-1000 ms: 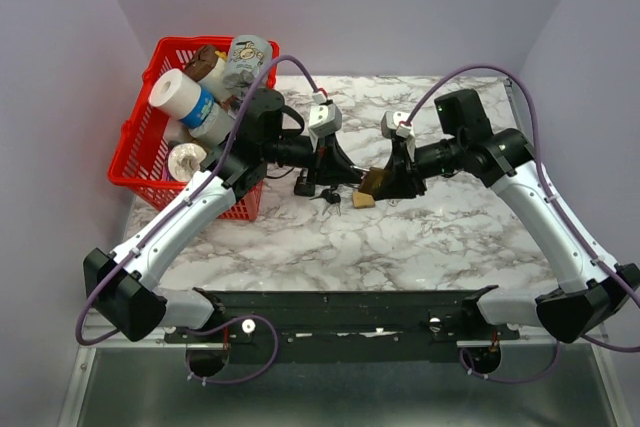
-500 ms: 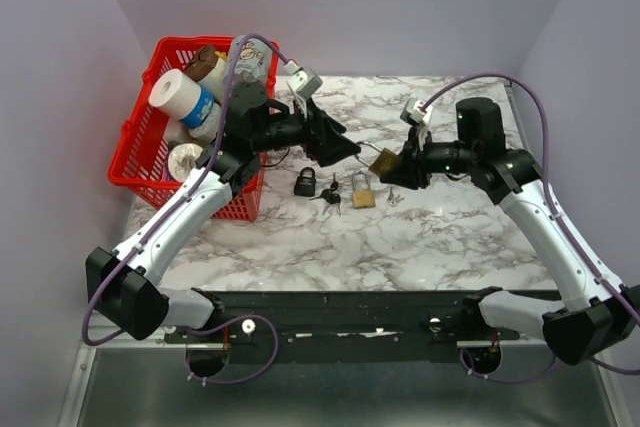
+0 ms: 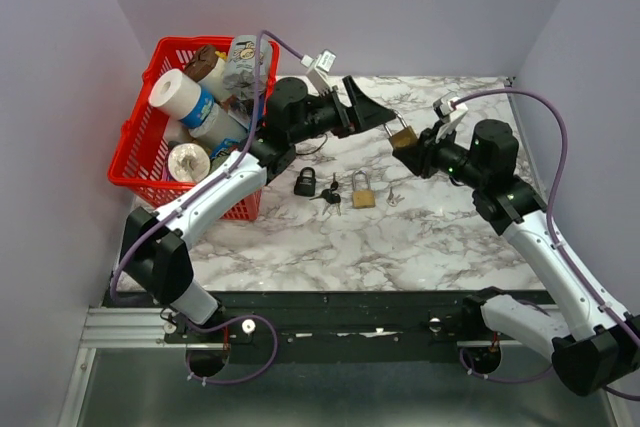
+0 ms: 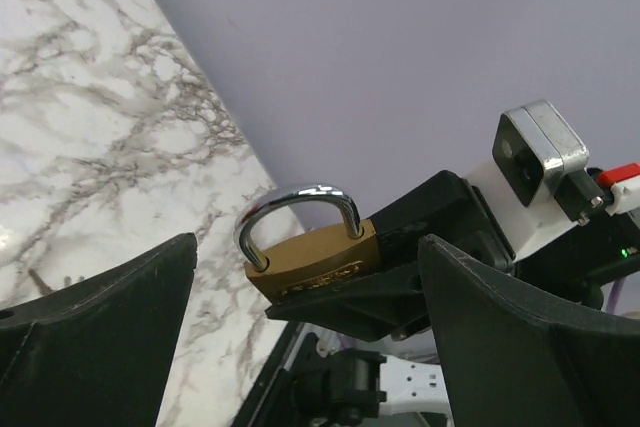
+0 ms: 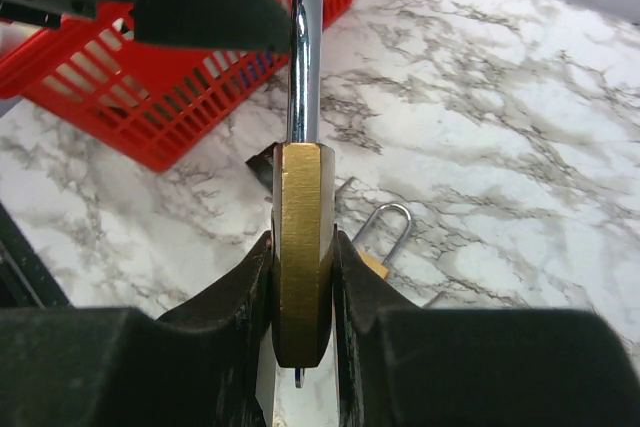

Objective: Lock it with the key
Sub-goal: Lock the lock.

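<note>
- The marble-patterned table [image 3: 440, 247] is seen beyond the 2 arm bases at the near edge.
- Toward its middle, 4 small things are laid in a loose row: a black padlock [image 3: 306, 183], a bunch of dark-headed keys [image 3: 330, 197], a spare brass padlock [image 3: 363, 192] and a small bunch of silver keys [image 3: 392, 198]. None of them is touched by either arm.
- Just beyond that row, the right gripper [image 3: 414, 145] is raised off the table. Its fingers are drawn narrow and pressed against the 2 flat faces of the brass padlock [image 3: 403, 136], which is held in the air.
- In the right wrist view this padlock is seen edge-on and upright between the pads, with the shackle pointing away from the wrist. A small metal tip shows under the body; whether it is a key cannot be told.
- In the left wrist view both ends of the shackle appear to be seated in the body.
- Slightly farther and to the left, the left gripper [image 3: 370, 107] is pointed at the held padlock. Its fingers are spread wide, with nothing gripped, and the padlock is kept apart from both.
- At the far left, a red basket [image 3: 135, 152] is packed with a white roll [image 3: 172, 90] and other packages.
</note>
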You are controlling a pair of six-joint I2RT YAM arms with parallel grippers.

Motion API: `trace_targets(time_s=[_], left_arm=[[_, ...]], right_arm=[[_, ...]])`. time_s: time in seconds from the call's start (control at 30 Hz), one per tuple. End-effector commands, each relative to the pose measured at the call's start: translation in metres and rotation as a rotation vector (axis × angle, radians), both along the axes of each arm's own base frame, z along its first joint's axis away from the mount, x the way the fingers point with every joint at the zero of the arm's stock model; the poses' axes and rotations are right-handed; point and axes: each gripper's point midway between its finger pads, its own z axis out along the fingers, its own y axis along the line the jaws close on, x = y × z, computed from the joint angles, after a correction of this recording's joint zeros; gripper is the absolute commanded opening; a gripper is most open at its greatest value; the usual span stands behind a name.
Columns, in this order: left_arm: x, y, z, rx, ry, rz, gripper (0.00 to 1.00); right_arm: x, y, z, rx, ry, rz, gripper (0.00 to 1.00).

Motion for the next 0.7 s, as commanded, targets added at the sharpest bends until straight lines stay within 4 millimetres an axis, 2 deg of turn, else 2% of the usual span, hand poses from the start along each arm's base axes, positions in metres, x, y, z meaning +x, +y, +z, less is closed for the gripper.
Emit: trace_targets(time_s=[0.0, 0.07, 0.23, 0.37, 0.47, 0.67], left_arm=[[-0.003, -0.023, 0.013, -0.086, 0.117, 0.022, 0.99], [-0.005, -0.035, 0.004, -0.069, 0.136, 0.022, 0.99], [0.004, -0.045, -0.016, -0.028, 0.210, 0.048, 0.99], [0.001, -0.053, -0.015, -0.030, 0.213, 0.030, 0.98], [-0.002, -0.058, -0.018, -0.034, 0.216, 0.016, 0.92], [-0.002, -0.063, -0.018, -0.038, 0.218, 0.008, 0.88]], right_arm=[[0.018, -0.012, 0.056, 0.094, -0.206, -0.123, 0.01], [0.022, -0.013, 0.059, 0.102, -0.227, -0.138, 0.01], [0.024, -0.013, 0.059, 0.096, -0.247, -0.137, 0.01], [0.026, -0.012, 0.057, 0.079, -0.255, -0.139, 0.01], [0.027, -0.012, 0.056, 0.067, -0.261, -0.146, 0.01], [0.030, -0.011, 0.052, 0.035, -0.261, -0.168, 0.01]])
